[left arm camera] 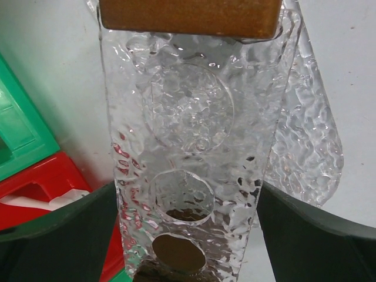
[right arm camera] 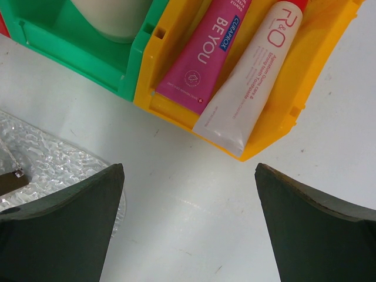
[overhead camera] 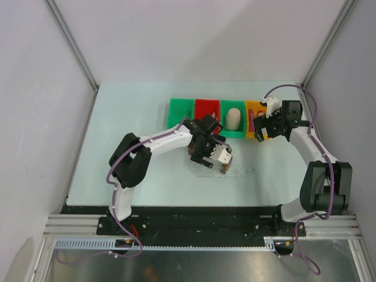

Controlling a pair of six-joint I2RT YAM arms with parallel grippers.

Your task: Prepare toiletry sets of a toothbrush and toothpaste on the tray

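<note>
From overhead we see the tray (overhead camera: 244, 170) lying just below the row of bins at the centre of the frame, its clear edge touching none of them. The pale table (overhead camera: 135, 117) runs on widest toward the left of the frame. The left gripper (left arm camera: 187, 187) is closing across the tray's width: in its wrist view both dark fingers (left arm camera: 64, 235) meet the long edges. The clear plastic is bumpy like pebbled glass, with round dimples down its middle and a smooth brown block handle (left arm camera: 188, 14) at the top of the frame. At the left edge of that view a red bin (left arm camera: 53, 176) holds something white, too little of it showing for us to name. The right gripper (right arm camera: 188, 170) hangs with its jaws wide apart and only bare table between them, just below the yellow bin (right arm camera: 150, 70). The toothpaste (right arm camera: 205, 53), a flat glossy magenta tube, lies in that bin, side by side with and touching a white tube (right arm camera: 252, 82), both crimped ends against the near wall. To the upper left, the green bin (right arm camera: 88, 53) abuts the yellow one and holds a beige cup (right arm camera: 117, 17). A corner of the tray shows at the left edge of this view, near the left finger.
</note>
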